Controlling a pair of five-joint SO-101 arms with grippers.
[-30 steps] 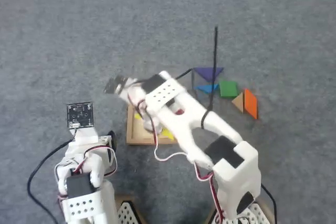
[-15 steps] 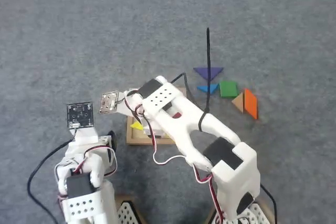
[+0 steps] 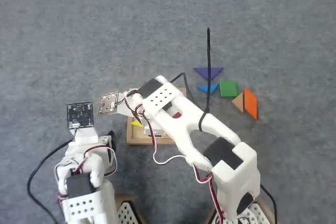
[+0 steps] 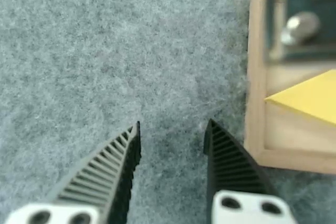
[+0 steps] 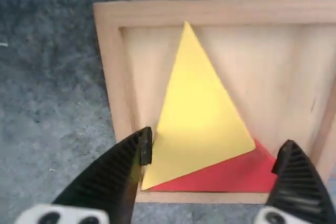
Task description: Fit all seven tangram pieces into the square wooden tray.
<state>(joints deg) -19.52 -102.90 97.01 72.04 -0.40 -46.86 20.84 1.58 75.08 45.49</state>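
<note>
A yellow triangle (image 5: 197, 114) and a red piece (image 5: 231, 179) are laid flat, touching, inside the square wooden tray (image 5: 110, 77). A purple triangle (image 3: 208, 71), blue triangle (image 3: 208, 88), green square (image 3: 228, 88), tan triangle (image 3: 239, 102) and orange parallelogram (image 3: 251, 104) are clustered outside it.

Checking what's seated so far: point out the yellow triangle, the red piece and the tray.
yellow triangle (image 5: 197, 119), right wrist view, middle of its face.
red piece (image 5: 226, 179), right wrist view, its exposed strip.
tray (image 5: 210, 11), right wrist view, bare wooden rim.
</note>
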